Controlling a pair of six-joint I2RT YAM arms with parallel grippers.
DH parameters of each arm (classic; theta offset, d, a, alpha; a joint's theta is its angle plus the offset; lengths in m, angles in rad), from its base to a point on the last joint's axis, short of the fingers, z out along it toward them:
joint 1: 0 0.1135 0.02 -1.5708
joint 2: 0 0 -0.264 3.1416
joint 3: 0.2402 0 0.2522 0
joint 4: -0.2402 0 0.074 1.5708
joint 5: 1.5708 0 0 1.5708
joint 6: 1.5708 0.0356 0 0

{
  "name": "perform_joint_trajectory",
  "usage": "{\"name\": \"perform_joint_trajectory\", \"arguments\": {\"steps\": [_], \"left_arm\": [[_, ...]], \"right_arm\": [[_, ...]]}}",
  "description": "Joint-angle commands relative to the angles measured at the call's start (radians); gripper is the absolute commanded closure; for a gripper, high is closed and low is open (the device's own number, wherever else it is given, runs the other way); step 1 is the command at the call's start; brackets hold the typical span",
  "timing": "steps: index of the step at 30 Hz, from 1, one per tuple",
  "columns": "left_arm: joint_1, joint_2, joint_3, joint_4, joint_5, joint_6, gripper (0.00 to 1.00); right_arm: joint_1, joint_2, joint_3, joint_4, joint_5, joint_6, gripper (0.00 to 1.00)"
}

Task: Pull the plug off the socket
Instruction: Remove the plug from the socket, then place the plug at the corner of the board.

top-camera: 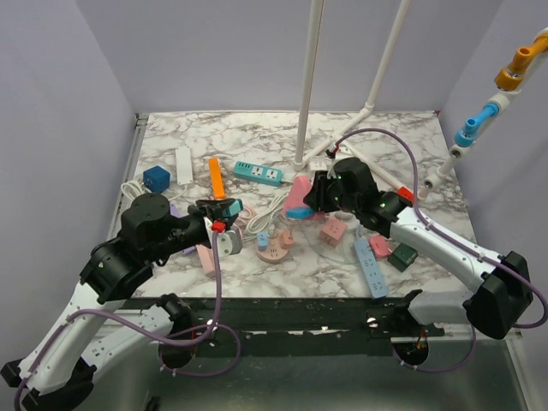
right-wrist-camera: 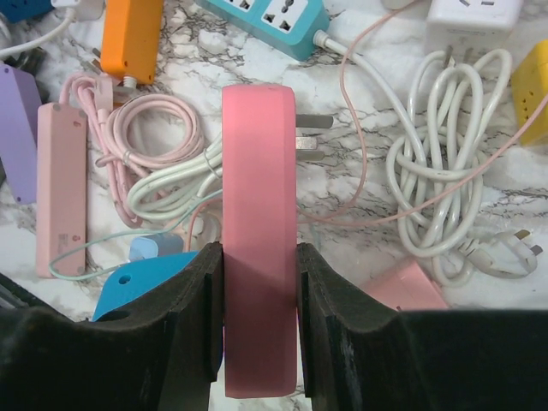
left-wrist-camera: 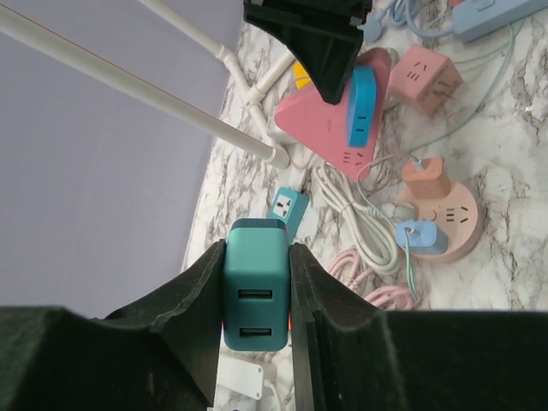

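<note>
Teal plug (left-wrist-camera: pixel 256 295) in your left tool (left-wrist-camera: pixel 257 274), pink socket (right-wrist-camera: pixel 257 171) in your right tool (right-wrist-camera: pixel 259 265), well apart.
Your left tool is clamped on the teal plug's flat sides above the counter (top-camera: pixel 257 133). Your right tool is clamped edge-on across the pink socket, likely bracing it against a pull. A blue plug (left-wrist-camera: pixel 362 107) sits on that socket's face and looks like the one left to remove.

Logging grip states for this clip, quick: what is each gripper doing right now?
Left gripper: closed on the teal adapter.
Right gripper: closed on the pink socket block.
</note>
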Motion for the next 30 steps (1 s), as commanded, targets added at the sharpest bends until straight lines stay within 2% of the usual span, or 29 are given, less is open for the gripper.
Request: {"name": "perform_joint_trajectory", "arguments": {"steps": [1,7,10,14,15,16,17,20,21,26,28,30], "left_arm": [[0.042,0.004,-0.132,0.029,-0.091,0.056,1.00],[0.311,0.147,-0.259,0.012,0.014,0.098,1.00],[0.376,0.248,-0.280,-0.028,0.037,0.148,1.00],[0.404,0.329,-0.299,-0.042,0.047,0.160,0.99],[0.407,0.346,-0.308,-0.040,0.046,0.161,0.94],[0.409,0.358,-0.320,-0.035,0.041,0.162,0.85],[0.411,0.370,-0.332,-0.026,0.038,0.158,0.74],[0.421,0.384,-0.375,0.019,0.047,0.127,0.31],[0.422,0.381,-0.389,0.034,0.056,0.119,0.24],[0.422,0.340,-0.382,0.062,0.083,0.111,0.12],[0.422,0.315,-0.335,0.049,0.099,0.118,0.02],[0.422,0.289,-0.261,0.033,0.134,0.115,0.01]], "right_arm": [[0.006,-0.041,0.020,0.021,0.047,-0.008,0.99],[0.006,-0.091,0.027,0.015,0.048,-0.003,0.99],[0.005,-0.118,0.045,0.008,0.043,0.000,0.99],[0.006,-0.143,0.071,-0.011,0.043,0.001,0.99],[0.005,-0.148,0.075,-0.014,0.039,0.001,0.99],[0.006,-0.150,0.076,-0.015,0.035,0.001,0.99],[0.006,-0.151,0.078,-0.018,0.032,0.000,0.99],[0.005,-0.154,0.074,-0.020,0.026,0.001,0.99],[0.006,-0.155,0.072,-0.019,0.026,0.001,0.99],[0.005,-0.156,0.076,-0.021,0.020,-0.001,0.99],[0.007,-0.152,0.080,-0.017,0.009,-0.002,0.99],[0.006,-0.145,0.081,-0.010,-0.012,0.000,0.99]]}}
